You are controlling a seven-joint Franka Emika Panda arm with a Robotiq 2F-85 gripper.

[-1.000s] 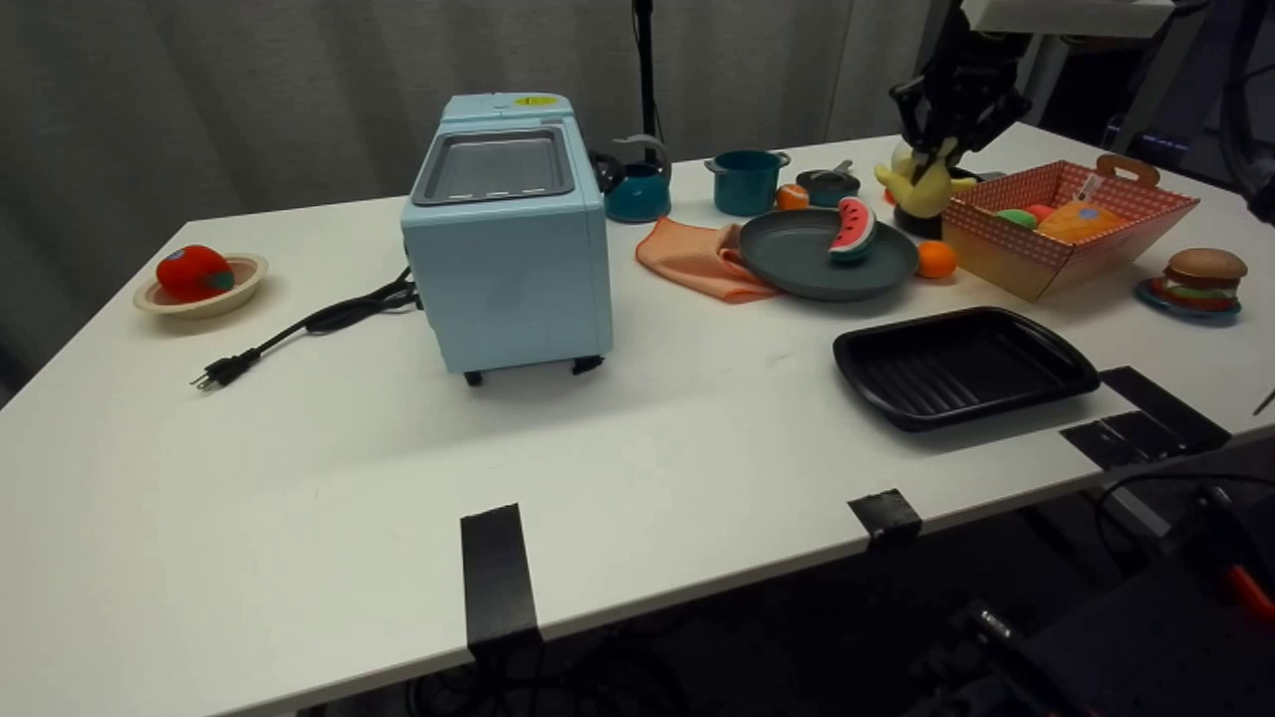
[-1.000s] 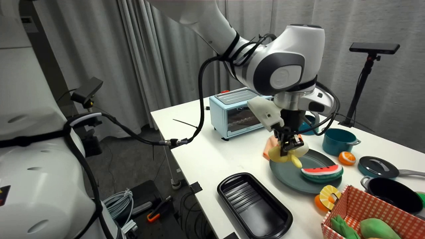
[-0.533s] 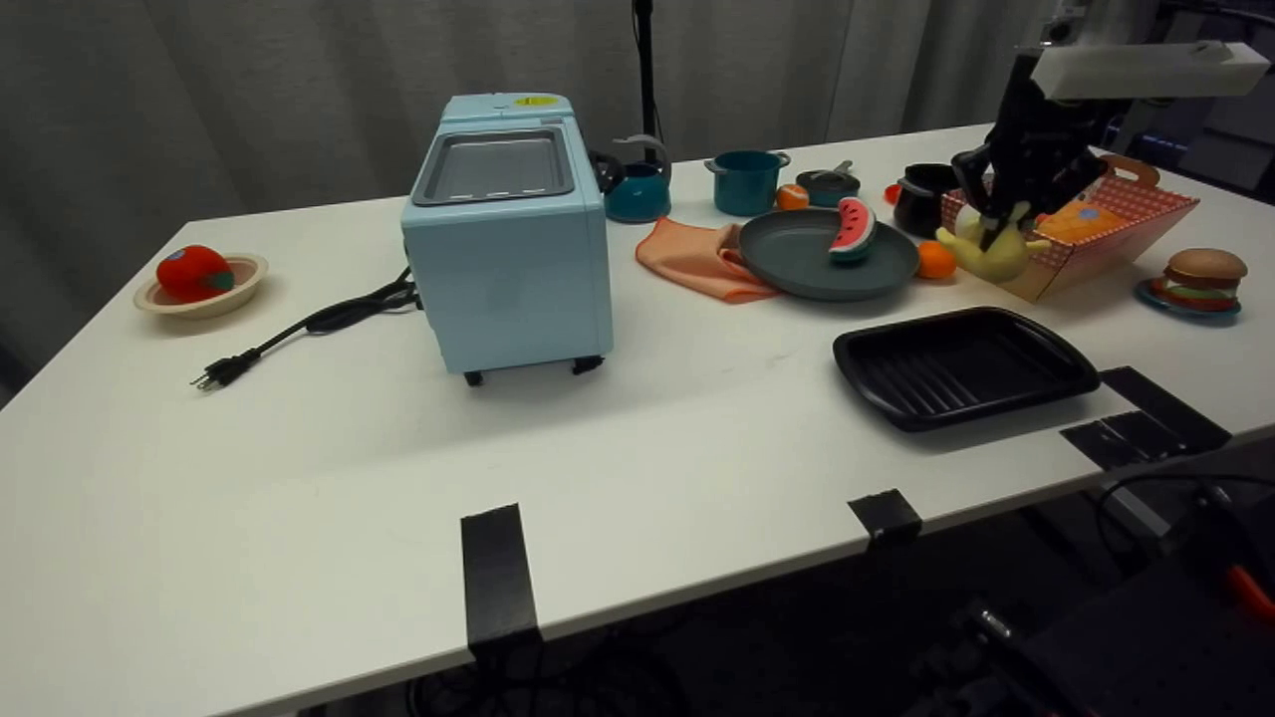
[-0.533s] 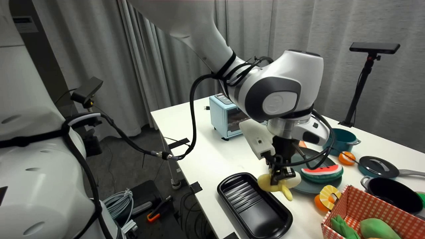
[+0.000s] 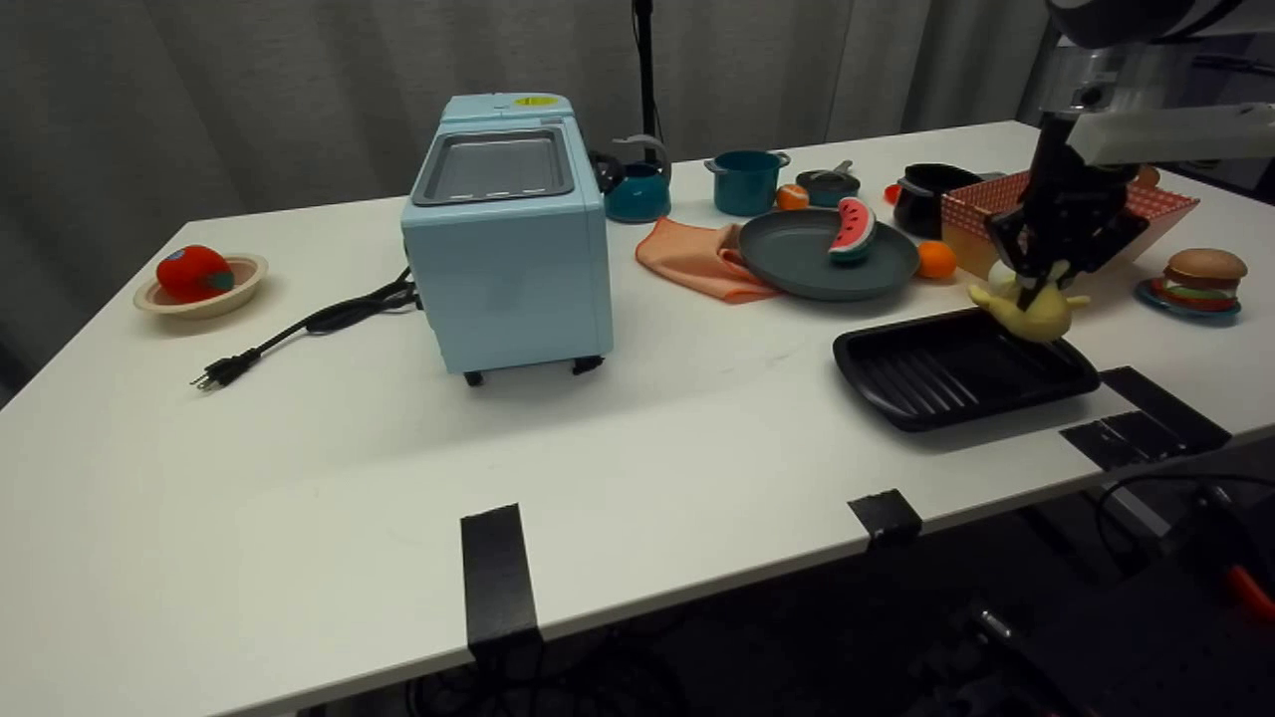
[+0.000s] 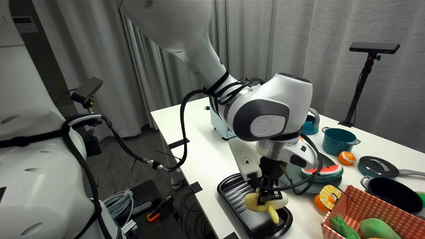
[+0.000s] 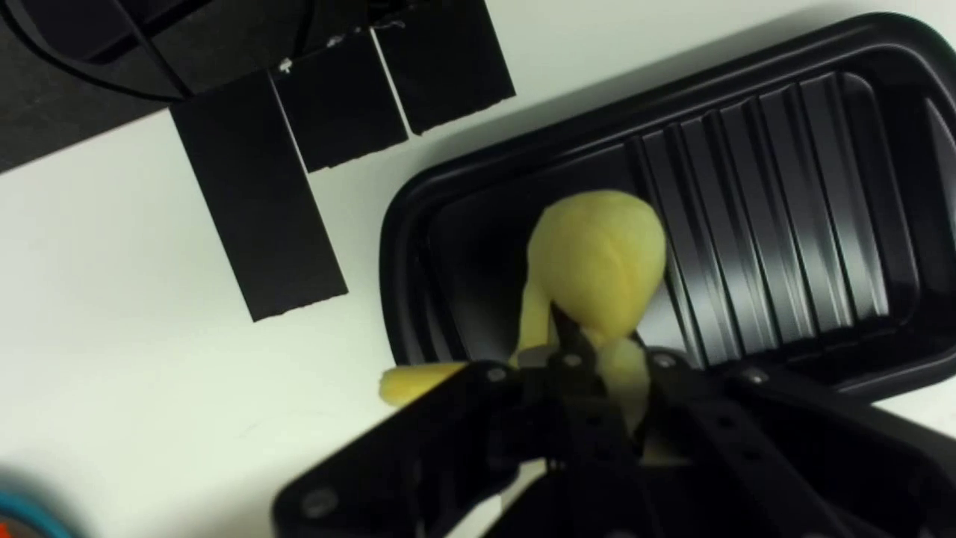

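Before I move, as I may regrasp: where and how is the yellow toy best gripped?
Likely by the narrow neck of the yellow toy, from above: it tapers there between rounded bulb and paler end, the pincer grips that spot, and the black tray lies beneath.

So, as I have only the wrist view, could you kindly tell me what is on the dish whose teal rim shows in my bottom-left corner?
Observer: In an exterior view, that dish holds a toy burger.
Operator: Thank you; is there another dish near the black tray, outside my picture?
Observer: Yes, a grey plate with a toy watermelon slice on it.
Operator: And does anything of the yellow toy show on the side of the gripper hidden from me?
Observer: In an exterior view, a white rounded end sticks out there, seemingly part of it.
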